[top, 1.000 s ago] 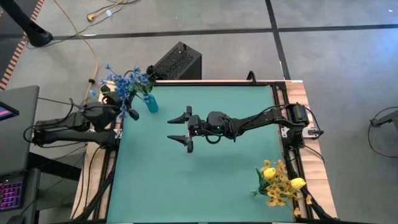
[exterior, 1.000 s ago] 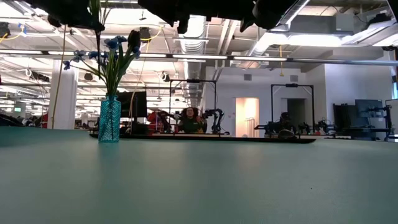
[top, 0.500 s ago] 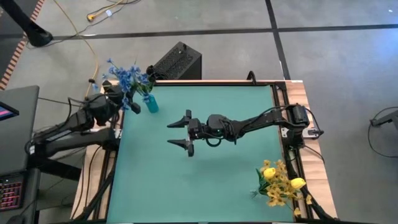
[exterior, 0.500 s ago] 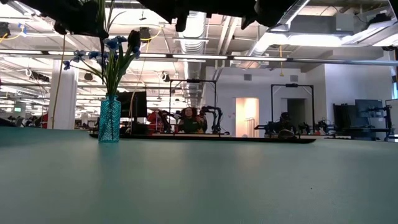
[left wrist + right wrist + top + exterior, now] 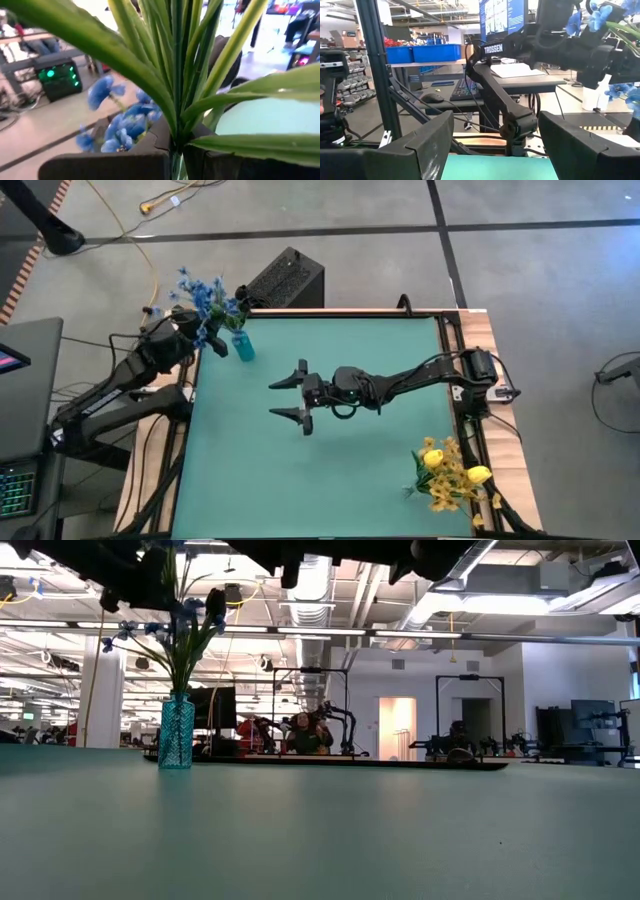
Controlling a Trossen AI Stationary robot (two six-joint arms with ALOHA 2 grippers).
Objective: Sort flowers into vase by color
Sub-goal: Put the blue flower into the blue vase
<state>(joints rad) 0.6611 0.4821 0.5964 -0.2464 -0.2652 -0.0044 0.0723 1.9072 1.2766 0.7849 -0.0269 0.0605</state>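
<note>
A teal glass vase stands near the table's far left corner, and blue blossom sprigs rise out of it. My left gripper hovers just left of the vase, shut on a blue sprig. In the left wrist view, blue blossoms and long green leaves fill the picture above the gripper. My right gripper hangs open over the middle of the table, touching nothing. A bunch of yellow flowers stands at the table's near right corner. My left gripper pinches the sprig's bundle of thin green stems between its two fingers. The stems and leaves stand up out of the hold, and the blossoms spread past the fingers. The sprig is lifted clear of the table; its lower end is hidden.
A black perforated box sits just beyond the table's far edge, behind the vase. The green table top lies bare between the vase and the yellow bunch. Cables and frame rails run along the left and right edges. People and other robots show far behind.
My left gripper has carried the blue sprig toward the table's far edge, closer to the vase, staying shut on it. The blossoms now stand farther back than a second ago. My right gripper has stayed open and has barely shifted.
</note>
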